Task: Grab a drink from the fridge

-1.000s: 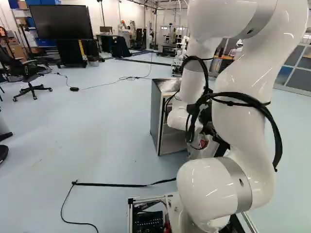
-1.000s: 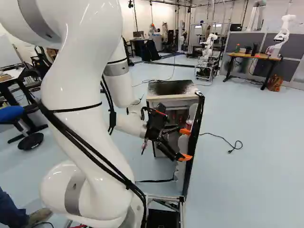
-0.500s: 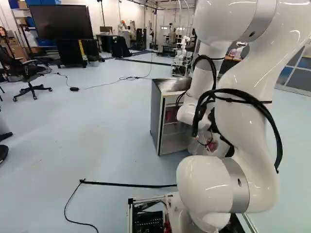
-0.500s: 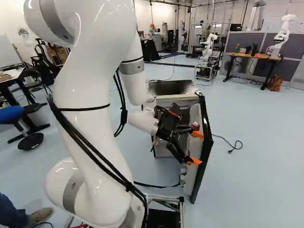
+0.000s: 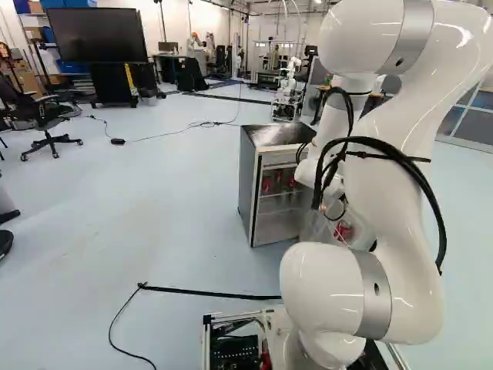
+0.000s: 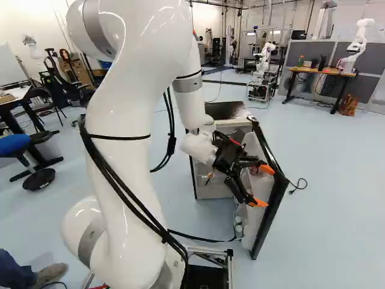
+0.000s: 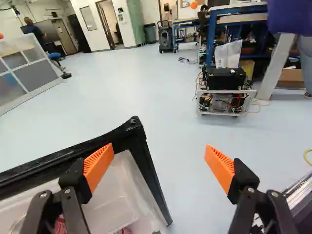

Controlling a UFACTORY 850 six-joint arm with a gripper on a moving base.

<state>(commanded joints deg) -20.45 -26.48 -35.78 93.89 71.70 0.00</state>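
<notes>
Drinks on the shelves sit outside the gripper's jaws, which stand wide apart, holding nothing. One finger overlaps the fridge door, contact unclear. Beyond, the fridge cabinet is open; choosing, gripping and lifting out a drink apparently remain.
</notes>
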